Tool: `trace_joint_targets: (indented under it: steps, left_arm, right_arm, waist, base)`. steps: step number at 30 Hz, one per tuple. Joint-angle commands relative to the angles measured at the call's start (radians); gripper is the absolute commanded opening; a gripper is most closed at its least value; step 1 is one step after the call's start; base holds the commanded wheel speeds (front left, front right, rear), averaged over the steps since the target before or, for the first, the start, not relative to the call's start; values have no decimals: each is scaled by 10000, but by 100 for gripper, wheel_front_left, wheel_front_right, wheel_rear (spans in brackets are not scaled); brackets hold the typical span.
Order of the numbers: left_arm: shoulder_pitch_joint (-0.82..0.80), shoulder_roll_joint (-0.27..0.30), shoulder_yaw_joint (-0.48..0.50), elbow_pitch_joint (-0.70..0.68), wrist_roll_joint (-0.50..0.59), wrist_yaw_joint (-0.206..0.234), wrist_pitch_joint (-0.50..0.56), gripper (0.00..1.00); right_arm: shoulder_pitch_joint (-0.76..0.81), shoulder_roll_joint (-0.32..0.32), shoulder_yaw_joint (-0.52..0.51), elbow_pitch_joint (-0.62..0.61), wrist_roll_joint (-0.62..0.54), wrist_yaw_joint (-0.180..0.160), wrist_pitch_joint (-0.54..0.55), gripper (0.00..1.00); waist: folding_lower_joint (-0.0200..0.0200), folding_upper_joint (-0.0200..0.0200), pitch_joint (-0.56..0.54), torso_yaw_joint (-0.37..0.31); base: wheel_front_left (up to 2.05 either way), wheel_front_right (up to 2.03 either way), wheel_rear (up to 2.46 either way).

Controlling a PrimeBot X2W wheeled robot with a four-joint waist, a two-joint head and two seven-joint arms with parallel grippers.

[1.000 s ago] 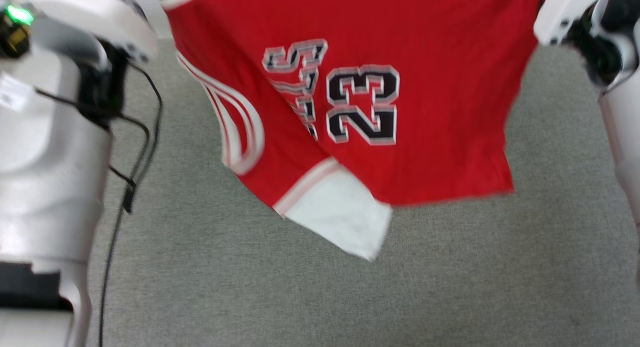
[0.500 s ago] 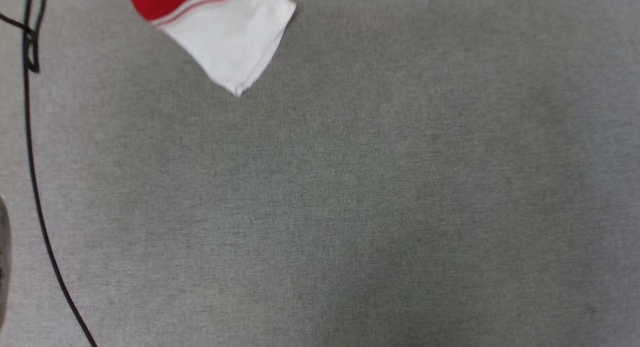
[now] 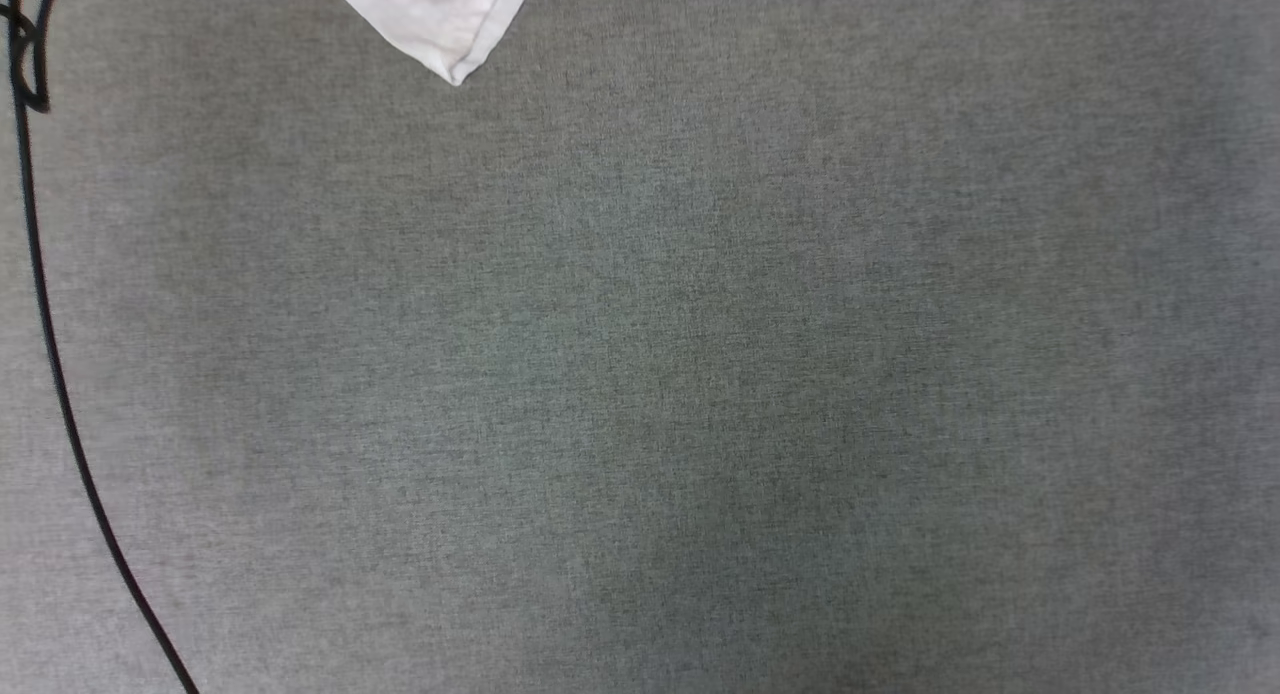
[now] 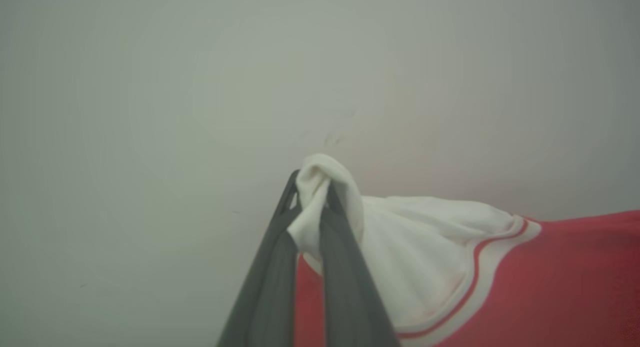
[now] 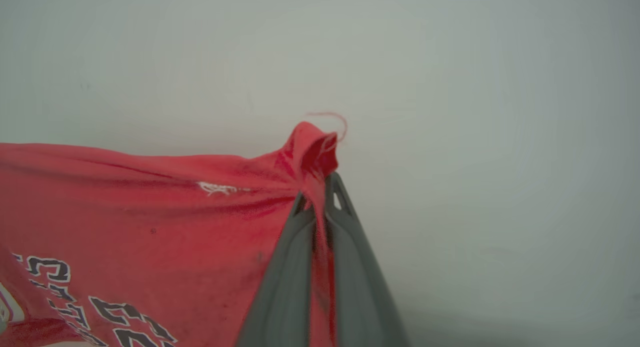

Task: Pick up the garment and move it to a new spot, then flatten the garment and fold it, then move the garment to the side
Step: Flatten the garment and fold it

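Red cloth up in the air, stretched between two arms: the red soft-cloth T-shirt with white short sleeves [image 5: 150, 212] hangs pinched at both ends. On the left wrist view, the left gripper [image 4: 311, 192] has its two long dark fingers [image 4: 345, 267] clamped tight on a bunched fold of one white sleeve [image 4: 425, 237]. A knob of white cloth pokes out past the tips. Over on the right wrist view, the right gripper [image 5: 320, 189] is squeezed hard on a red corner of the shirt. A loose red thread [image 5: 332, 119] curls above it, and the black-and-white chest print [image 5: 100, 307] sits low at the left. From the head view, a white sleeve tip [image 3: 430, 19] dips in at the top edge over the grey woven carpet [image 3: 700, 374]. Whether it touches the carpet cannot be told. A thin black cable [image 3: 50, 374] trails down the left edge.
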Motion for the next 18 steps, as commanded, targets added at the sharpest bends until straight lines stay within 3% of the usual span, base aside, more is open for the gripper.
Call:
trace_joint_targets:
  steps: [1,7,18]
  left_arm:
    - [217,-42,-3,188,-124,-79,-13,0]
    - [1033,-137,-91,782,-444,-316,-9,0]
    - [4655,-468,-164,696,-1108,-478,-668,0]
  right_arm:
    - [133,25,127,155,94,-14,-94,0]
    - [1068,128,850,532,467,-12,-278,0]
    - [4659,-139,2235,324,1920,-12,-713,0]
  waist:
    - [-1,0,258,27]
    - [-1,0,187,-9]
    - [-1,0,-1321,20]
  base:
    - [0,0,0]
    - [0,0,0]
    - [0,0,0]
